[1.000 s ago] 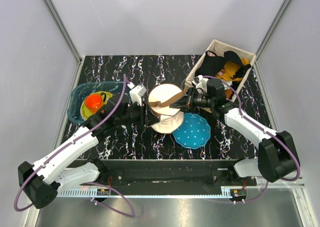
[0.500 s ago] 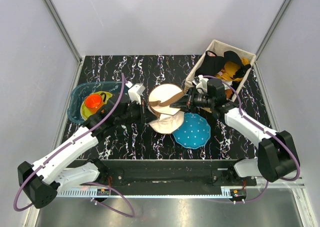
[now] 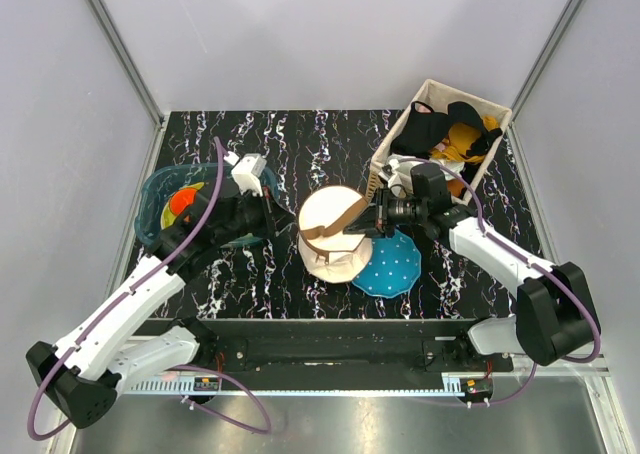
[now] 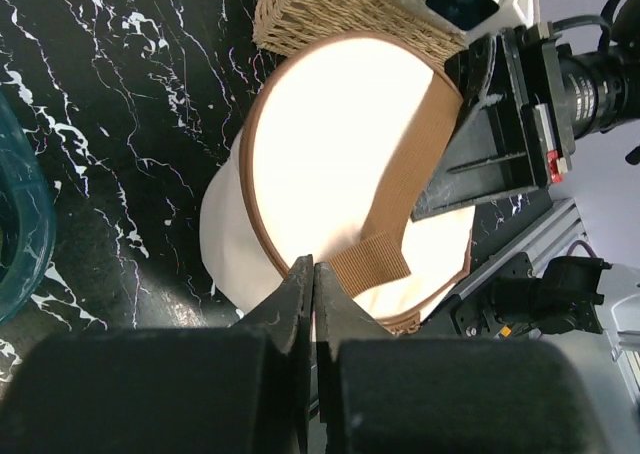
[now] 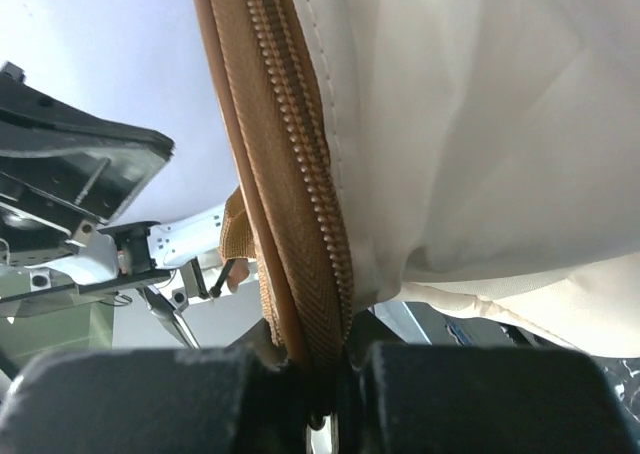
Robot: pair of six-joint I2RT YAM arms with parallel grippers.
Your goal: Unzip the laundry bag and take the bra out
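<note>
Black marble-look surface (image 3: 320, 139) with white veins fills the middle of the top view, boxed in by plain pale grey panels: back wall (image 3: 330, 34), left wall (image 3: 60, 124), right wall (image 3: 600, 104). Aluminium corner posts (image 3: 120, 44) run diagonally from the upper corners. A black rail (image 3: 330, 339) and a brushed steel strip (image 3: 330, 424) lie along the bottom; light is even and soft, with no hard shadows.

The left arm (image 3: 130, 304) is reaching from the near-left corner toward the middle of the worktop, with the left gripper (image 4: 313, 274) pressing its fingers flat together. The right arm (image 3: 495, 252) is stretching leftward from the near-right corner, its right gripper (image 5: 330, 359) clamping the laundry bag (image 5: 480, 124) by its brown zip trim.
</note>
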